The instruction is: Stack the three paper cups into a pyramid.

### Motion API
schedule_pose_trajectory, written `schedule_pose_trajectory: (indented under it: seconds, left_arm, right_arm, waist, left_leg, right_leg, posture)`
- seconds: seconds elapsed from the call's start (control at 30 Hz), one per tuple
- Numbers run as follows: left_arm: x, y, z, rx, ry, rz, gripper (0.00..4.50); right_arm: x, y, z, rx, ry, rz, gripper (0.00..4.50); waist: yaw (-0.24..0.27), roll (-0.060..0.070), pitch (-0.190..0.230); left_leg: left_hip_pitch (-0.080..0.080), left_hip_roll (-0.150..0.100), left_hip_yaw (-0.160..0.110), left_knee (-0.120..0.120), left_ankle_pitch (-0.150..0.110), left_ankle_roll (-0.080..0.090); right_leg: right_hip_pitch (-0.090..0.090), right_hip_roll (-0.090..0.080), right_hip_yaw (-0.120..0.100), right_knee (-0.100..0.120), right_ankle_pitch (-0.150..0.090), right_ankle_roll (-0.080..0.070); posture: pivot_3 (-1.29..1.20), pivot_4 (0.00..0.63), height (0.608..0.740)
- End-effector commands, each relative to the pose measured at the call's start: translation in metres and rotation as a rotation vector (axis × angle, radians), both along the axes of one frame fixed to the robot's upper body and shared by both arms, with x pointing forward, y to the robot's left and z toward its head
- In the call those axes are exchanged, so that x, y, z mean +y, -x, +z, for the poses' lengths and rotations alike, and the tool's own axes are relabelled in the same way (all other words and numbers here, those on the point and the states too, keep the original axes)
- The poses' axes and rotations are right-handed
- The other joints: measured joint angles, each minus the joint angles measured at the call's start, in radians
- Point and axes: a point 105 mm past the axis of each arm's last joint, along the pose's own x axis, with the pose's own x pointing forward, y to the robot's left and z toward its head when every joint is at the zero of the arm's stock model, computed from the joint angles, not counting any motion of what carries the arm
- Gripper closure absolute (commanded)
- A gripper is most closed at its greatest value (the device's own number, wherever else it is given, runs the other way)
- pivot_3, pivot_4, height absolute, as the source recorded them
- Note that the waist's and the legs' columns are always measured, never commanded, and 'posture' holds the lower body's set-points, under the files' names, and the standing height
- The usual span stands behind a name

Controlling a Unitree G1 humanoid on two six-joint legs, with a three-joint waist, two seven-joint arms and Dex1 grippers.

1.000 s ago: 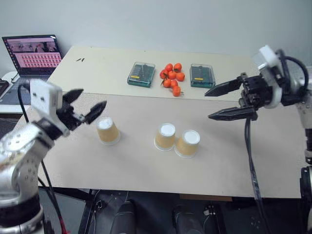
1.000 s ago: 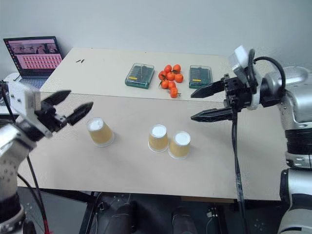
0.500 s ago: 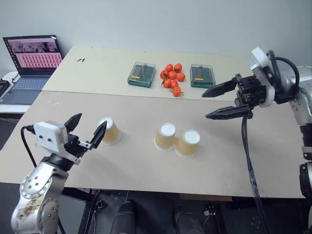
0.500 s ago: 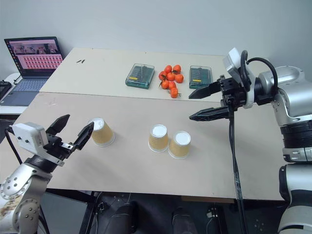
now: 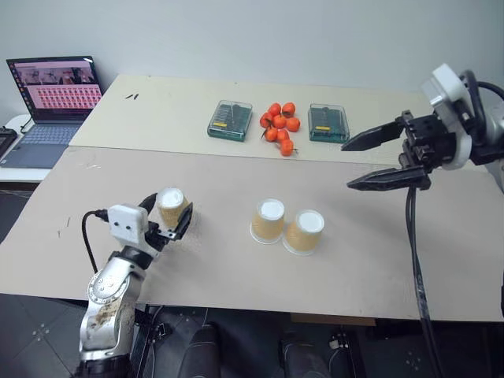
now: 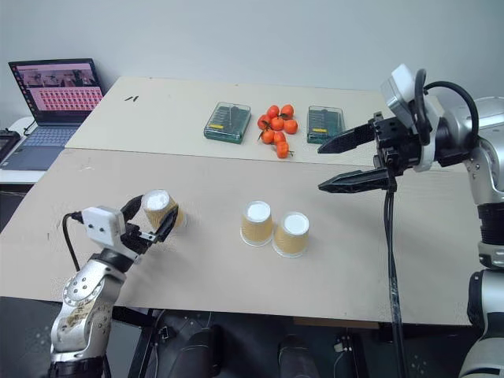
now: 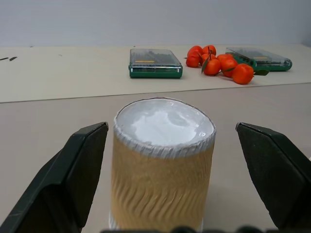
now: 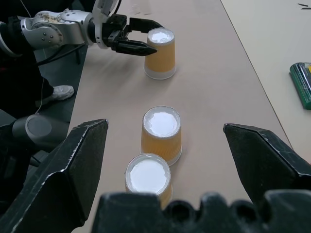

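Three tan ribbed paper cups stand upside down on the beige table (image 5: 236,272). One cup (image 5: 173,206) stands alone at the left; the other two (image 5: 268,220) (image 5: 304,231) touch side by side in the middle. My left gripper (image 5: 167,214) is low at the table and open, one finger on each side of the lone cup (image 7: 164,160), with gaps between fingers and cup. My right gripper (image 5: 347,166) hangs open, high above the table's right side, pointing left, well away from the pair (image 8: 161,128).
At the back of the table lie a cluster of small orange fruits (image 5: 280,126) between two clear green-based boxes (image 5: 229,120) (image 5: 327,123). A laptop (image 5: 55,94) sits at the far left. A black cable (image 5: 413,260) hangs from my right arm.
My left arm has dropped from raised to table level and moved forward, so its open fingers now straddle the lone left cup. The right gripper has stayed about where it was.
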Motion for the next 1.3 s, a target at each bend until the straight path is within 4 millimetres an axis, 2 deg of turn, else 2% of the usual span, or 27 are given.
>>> schedule_pose_trajectory:
  seconds: [0.03,0.07,0.1,0.2,0.3,0.43,0.57,0.77,0.87,0.97,1.03,1.17,1.3]
  left_arm:
    - [-0.002,-0.006,0.008,-0.045,-0.005,-0.006,0.00]
    - [-0.003,-0.007,0.009,-0.047,-0.003,-0.006,0.00]
    - [-0.003,-0.009,0.010,-0.051,0.006,-0.012,0.53]
    - [-0.002,-0.014,0.015,-0.057,0.004,-0.008,1.39]
    - [-0.001,-0.019,0.025,-0.069,-0.008,-0.012,1.39]
    - [-0.020,-0.034,0.078,-0.150,-0.007,-0.157,1.39]
    - [-0.056,-0.043,0.116,-0.148,-0.045,-0.403,1.39]
    - [-0.117,-0.050,0.147,-0.107,-0.109,-0.723,1.39]
    - [-0.135,-0.052,0.152,-0.083,-0.118,-0.808,1.39]
    - [-0.182,-0.043,0.151,-0.075,-0.172,-0.992,1.39]
    - [-0.201,-0.039,0.148,-0.068,-0.193,-1.062,1.39]
    - [-0.218,-0.033,0.143,-0.035,-0.193,-1.143,1.39]
    - [-0.225,-0.025,0.136,0.009,-0.188,-1.199,1.39]
  right_arm:
    - [-0.005,0.011,0.016,-0.057,-0.010,0.006,0.04]
    - [-0.006,0.011,0.016,-0.059,-0.011,0.000,0.04]
    - [-0.006,0.012,0.016,-0.062,-0.012,-0.006,0.00]
    - [-0.007,0.013,0.015,-0.066,-0.014,-0.025,0.00]
    - [-0.007,0.013,0.015,-0.074,-0.021,-0.038,0.00]
    - [-0.009,0.015,0.014,-0.085,-0.037,-0.072,0.00]
    - [-0.013,0.024,0.009,-0.087,-0.059,-0.115,0.00]
    - [-0.024,0.047,-0.006,-0.076,-0.088,-0.227,0.00]
    - [-0.026,0.055,-0.011,-0.076,-0.093,-0.270,0.00]
    - [-0.034,0.070,-0.025,-0.069,-0.110,-0.370,0.00]
    - [-0.038,0.076,-0.031,-0.071,-0.117,-0.417,0.00]
    - [-0.041,0.084,-0.037,-0.081,-0.132,-0.472,0.00]
    - [-0.044,0.090,-0.040,-0.087,-0.141,-0.512,0.00]
  waist:
    - [-0.001,0.000,0.000]
    - [-0.001,0.000,0.000]
    - [0.000,0.000,0.000]
    - [0.004,0.000,0.000]
    - [0.009,0.000,0.000]
    - [0.017,0.000,0.000]
    - [0.023,0.000,0.000]
    - [0.027,0.000,0.000]
    - [0.023,0.000,0.000]
    - [0.015,0.000,0.000]
    - [0.024,0.000,0.000]
    - [0.009,0.000,-0.001]
    - [-0.003,0.000,-0.001]
  left_leg:
    - [0.000,0.000,0.000,0.000,0.000,0.000]
    - [0.000,0.000,0.000,0.000,0.000,0.000]
    - [0.000,0.000,0.000,0.000,0.000,0.000]
    - [0.000,0.000,0.000,0.000,0.000,0.000]
    - [0.000,0.000,0.000,0.000,0.000,0.000]
    - [0.000,0.000,-0.001,0.001,0.000,0.000]
    - [-0.001,-0.001,-0.001,0.001,0.000,0.000]
    - [-0.002,-0.001,-0.003,0.000,0.000,0.001]
    - [-0.003,-0.002,-0.003,0.001,0.000,0.001]
    - [-0.002,-0.002,-0.004,0.001,0.000,0.001]
    - [-0.003,-0.002,-0.006,0.002,0.000,0.001]
    - [-0.003,-0.004,-0.006,0.003,0.000,0.001]
    - [-0.002,-0.004,-0.007,0.002,0.000,0.001]
  right_leg:
    - [0.000,0.000,0.000,0.000,0.000,0.000]
    - [0.000,0.000,0.000,0.000,0.000,0.000]
    - [0.000,0.000,0.000,0.000,0.000,0.000]
    - [0.000,0.000,0.000,0.000,0.000,0.000]
    - [0.000,0.000,0.000,0.000,0.000,0.000]
    - [0.000,0.000,-0.001,0.001,0.000,0.000]
    - [0.001,0.000,-0.001,0.000,0.000,0.001]
    - [0.001,0.000,-0.003,0.000,0.000,0.002]
    - [0.001,0.000,-0.003,0.000,0.000,0.002]
    - [0.002,0.000,-0.003,0.001,0.000,0.002]
    - [0.003,0.000,-0.005,0.000,0.000,0.002]
    - [0.003,0.000,-0.003,0.001,0.000,0.003]
    - [0.002,0.000,-0.002,0.003,0.000,0.003]
  posture:
    - [0.00,0.150,0.735]
    - [0.00,0.150,0.735]
    - [0.00,0.150,0.735]
    - [0.00,0.150,0.735]
    - [0.00,0.150,0.735]
    - [0.00,0.150,0.735]
    - [0.00,0.150,0.735]
    - [0.00,0.150,0.735]
    - [0.00,0.150,0.735]
    - [0.00,0.150,0.735]
    - [0.00,0.150,0.735]
    - [0.00,0.150,0.735]
    - [0.00,0.150,0.735]
